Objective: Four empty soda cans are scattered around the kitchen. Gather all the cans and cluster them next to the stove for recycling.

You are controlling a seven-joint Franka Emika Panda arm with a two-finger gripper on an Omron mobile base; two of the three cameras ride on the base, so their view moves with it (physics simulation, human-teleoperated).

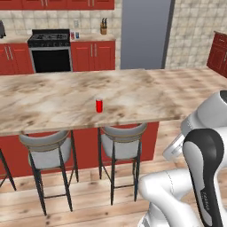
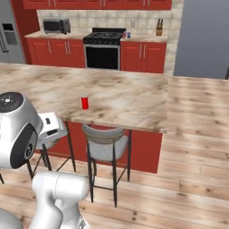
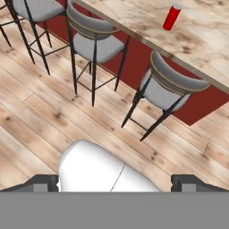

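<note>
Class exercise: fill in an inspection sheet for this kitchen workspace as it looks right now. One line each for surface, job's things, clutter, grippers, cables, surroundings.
Surface: beige marble island counter, long, with red panels below.
Job's things: bright red can stands upright, alone on the island. By the far wall, two small cans, one red and one blue, stand just right of the black stove.
Clutter: knife block on the back counter; microwave left of the stove.
Grippers: gripper open, empty, over the wood floor, short of the island.
Cables: nothing seen.
Surroundings: grey stools tucked under the island, red cabinets, tan tiled wall, refrigerator at far left.
</note>
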